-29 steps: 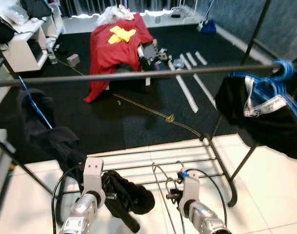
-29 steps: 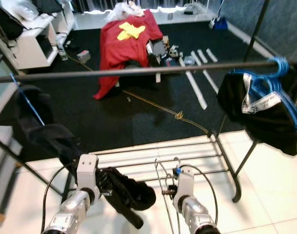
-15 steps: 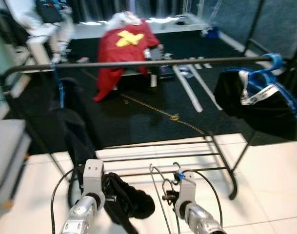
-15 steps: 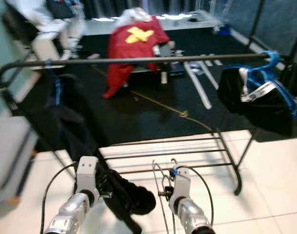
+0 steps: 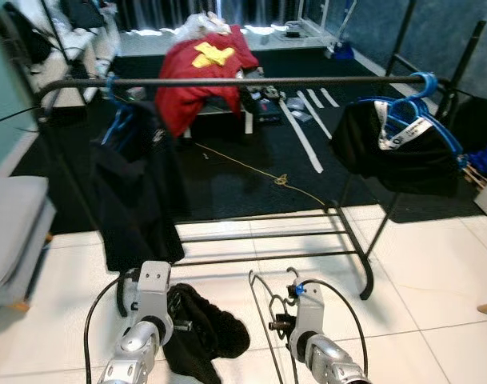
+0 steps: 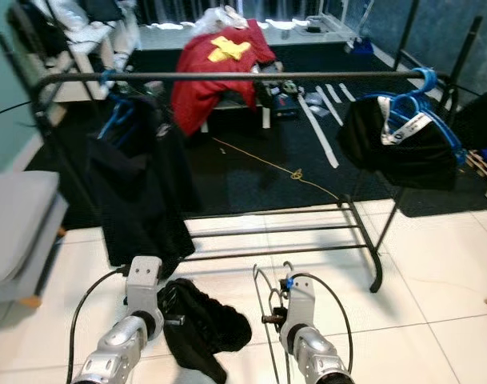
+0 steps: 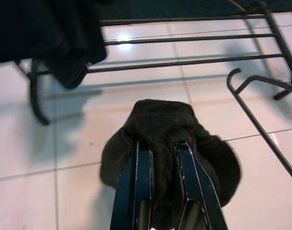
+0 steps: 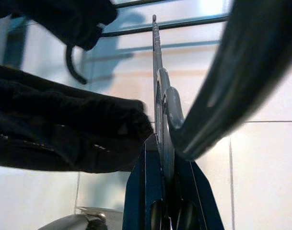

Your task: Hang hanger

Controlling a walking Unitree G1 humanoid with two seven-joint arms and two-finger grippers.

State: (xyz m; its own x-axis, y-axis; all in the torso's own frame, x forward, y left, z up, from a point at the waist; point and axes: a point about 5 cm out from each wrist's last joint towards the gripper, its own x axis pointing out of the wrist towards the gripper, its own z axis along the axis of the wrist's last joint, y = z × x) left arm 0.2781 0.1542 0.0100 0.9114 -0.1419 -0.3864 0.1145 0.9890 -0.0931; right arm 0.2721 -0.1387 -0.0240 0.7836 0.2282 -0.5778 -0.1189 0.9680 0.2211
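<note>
grey wire hanger (image 5: 263,308) sits clamped in the right gripper (image 8: 164,158) at 5 o'clock; left gripper (image 7: 161,149) pinches a black garment (image 5: 201,332). carrying step: next, lift hook onto rail (image 5: 251,81) at 12 o'clock.

White tiled floor (image 5: 435,272) carries a black clothes rack (image 5: 227,82); beyond it, a dark carpet (image 5: 227,180) strewn with white slats (image 5: 301,138) and a yellow cord (image 5: 259,170).

red cloth (image 5: 197,76) draped over furniture at back, white slats (image 5: 301,136) on dark carpet (image 5: 235,180), grey seat (image 5: 11,232) far left
</note>
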